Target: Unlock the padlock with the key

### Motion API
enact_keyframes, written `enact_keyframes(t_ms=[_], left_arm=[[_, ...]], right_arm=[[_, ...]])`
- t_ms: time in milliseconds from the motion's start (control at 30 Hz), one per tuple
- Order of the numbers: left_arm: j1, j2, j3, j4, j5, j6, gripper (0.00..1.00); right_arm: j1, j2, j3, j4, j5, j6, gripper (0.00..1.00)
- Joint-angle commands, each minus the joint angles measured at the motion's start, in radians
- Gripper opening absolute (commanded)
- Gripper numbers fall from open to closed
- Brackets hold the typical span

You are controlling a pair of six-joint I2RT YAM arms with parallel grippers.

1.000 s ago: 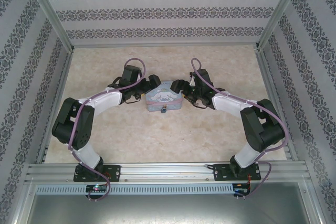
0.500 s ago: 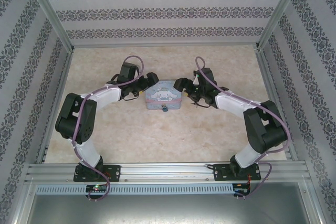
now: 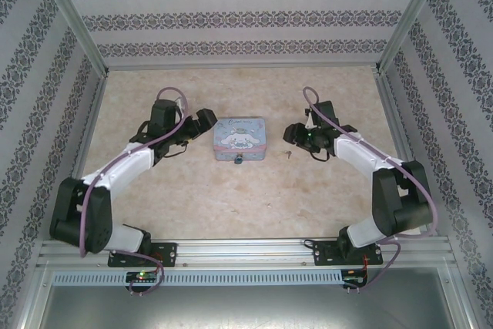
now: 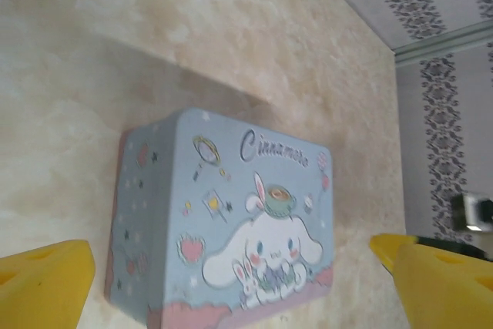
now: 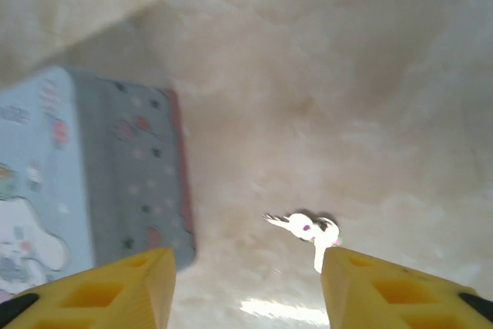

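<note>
The step in hand looks like fetching the key (image 5: 306, 229), so the unlocking itself is not yet begun. The key lies loose on the table (image 3: 231, 206), about midway between the left and right edges, just to the right of the tin (image 3: 239, 139). The right gripper (image 5: 246, 290) hovers close over it with its fingers parted and nothing between them. The key sits just ahead of the gap and nearer the right finger. The padlock (image 3: 239, 160) hangs at the tin's side facing the near edge. It is too small here to say whether its shackle is shut, though it probably is. The left gripper (image 3: 199, 121) stands near the tin's left side, spread wide and empty. Next, I judge, the right gripper must drop and centre on the key, then pinch it at the bow so the blade stays free, while the left steadies the tin or padlock.
</note>
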Motion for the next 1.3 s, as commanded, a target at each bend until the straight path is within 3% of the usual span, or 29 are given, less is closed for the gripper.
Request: enact_keyframes(t_ms=[0,167,367,667,1100,1267], left_arm=[[-0.038,-0.092,-0.060,0.006,0.015,-0.033,1.00],[-0.089,-0.162,-0.105,0.010,-0.017,-0.072,1.00],[-0.133,-0.136,-0.105,0.016,-0.018,-0.078,1.00],[-0.172,-0.057,-0.084,0.039,-0.023,-0.081,1.00],[-0.197,0.002,-0.066,0.064,-0.019,-0.081,0.99],[-0.198,0.002,-0.067,0.064,-0.019,-0.080,1.00]], right_arm=[[0.003,0.049,0.053,-0.117,0.060,-0.124,0.51],[0.007,0.125,0.090,-0.104,0.049,-0.125,0.43],[0.020,0.220,0.143,-0.093,0.047,-0.118,0.37],[0.030,0.256,0.120,-0.049,-0.003,-0.105,0.39],[0.083,0.147,-0.043,0.005,-0.034,-0.094,0.39],[0.109,0.067,-0.065,-0.030,0.056,-0.101,0.51]])
